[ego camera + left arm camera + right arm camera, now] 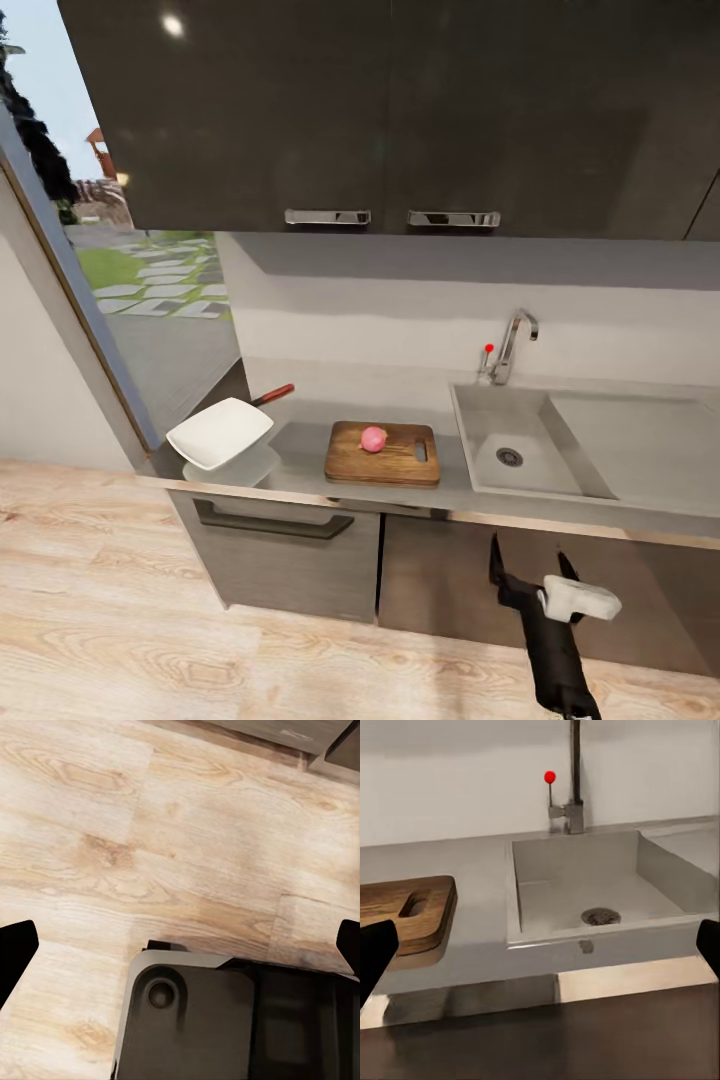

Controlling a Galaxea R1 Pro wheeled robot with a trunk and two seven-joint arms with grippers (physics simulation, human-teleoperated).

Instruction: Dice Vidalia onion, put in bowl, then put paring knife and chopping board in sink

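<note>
Half the paring knife (pixel 272 395) behind bowl (pixel 220 432)

Soft even daylight, slightly blurry renders, glare spot on the cabinet (pixel 172 25).

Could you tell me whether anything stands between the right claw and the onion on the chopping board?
Nothing visible does. The right claw hangs below the countertop's front edge, and the onion lies exposed on the chopping board, with bare countertop around it.
</note>
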